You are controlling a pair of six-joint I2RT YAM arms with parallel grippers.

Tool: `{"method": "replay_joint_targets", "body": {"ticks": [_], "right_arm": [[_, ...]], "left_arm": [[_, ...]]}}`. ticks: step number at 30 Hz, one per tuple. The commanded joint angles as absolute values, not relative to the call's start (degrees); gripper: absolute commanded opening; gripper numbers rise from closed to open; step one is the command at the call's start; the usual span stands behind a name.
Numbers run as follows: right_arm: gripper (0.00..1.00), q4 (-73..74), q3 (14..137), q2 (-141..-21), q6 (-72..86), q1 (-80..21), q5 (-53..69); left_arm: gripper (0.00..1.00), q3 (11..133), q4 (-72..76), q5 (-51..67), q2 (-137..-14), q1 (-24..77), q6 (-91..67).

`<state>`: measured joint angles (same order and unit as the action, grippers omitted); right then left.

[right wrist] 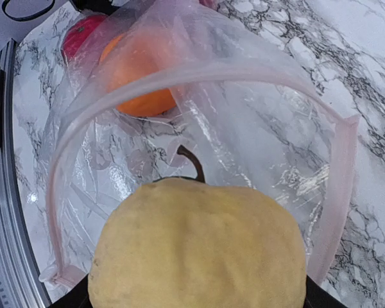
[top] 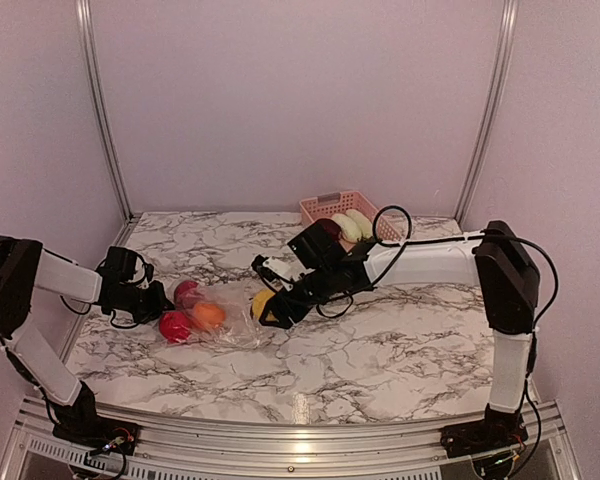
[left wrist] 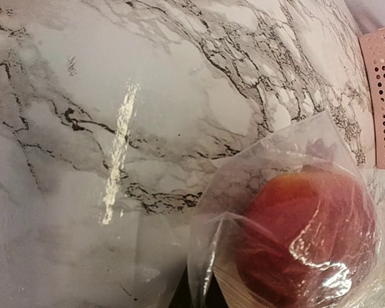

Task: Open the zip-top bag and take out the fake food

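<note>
The clear zip-top bag [top: 225, 325] lies on the marble table between the two arms. My left gripper [top: 152, 303] is shut on the bag's closed end, and a fold of plastic [left wrist: 202, 282] is pinched at the bottom of the left wrist view. Inside the bag lie a red fruit [top: 175, 326], a dark red fruit [top: 187, 292] and an orange fruit [top: 208, 315]. My right gripper [top: 272, 310] is shut on a yellow fruit [right wrist: 197, 250] with a brown stem, just at the bag's mouth. The pink zip strip [right wrist: 199, 70] arches wide open around it.
A pink slatted basket [top: 320, 205] stands at the back right of the table, holding pale pieces [top: 352, 225] and a dark red piece [top: 328, 228]. Metal frame posts rise at both back corners. A metal rail runs along the near edge.
</note>
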<state>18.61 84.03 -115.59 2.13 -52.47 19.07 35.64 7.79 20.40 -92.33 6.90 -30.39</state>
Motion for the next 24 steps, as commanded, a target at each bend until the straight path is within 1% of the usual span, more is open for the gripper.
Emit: {"method": "replay_joint_targets", "body": {"ticks": [1,6,11,17,24], "right_arm": [[0.68,16.14,80.78,-111.62,3.63,-50.40,20.91],[0.65,16.08,80.47,-110.92,3.76,-49.81,22.51],[0.65,15.66,79.45,-106.35,4.57,-46.90,22.45],[0.65,15.21,80.34,-101.27,4.79,-37.72,22.50],[0.65,17.38,86.57,-104.72,4.00,-25.09,16.64]], "left_arm": [[0.00,36.63,3.68,18.60,-94.28,6.39,-28.94],[0.00,37.30,3.28,19.08,-94.64,6.40,-28.36],[0.00,37.57,2.90,19.03,-94.62,6.41,-28.21],[0.00,38.43,2.88,19.22,-95.34,6.37,-28.30],[0.00,39.73,2.55,19.21,-96.05,6.42,-28.52]]}}
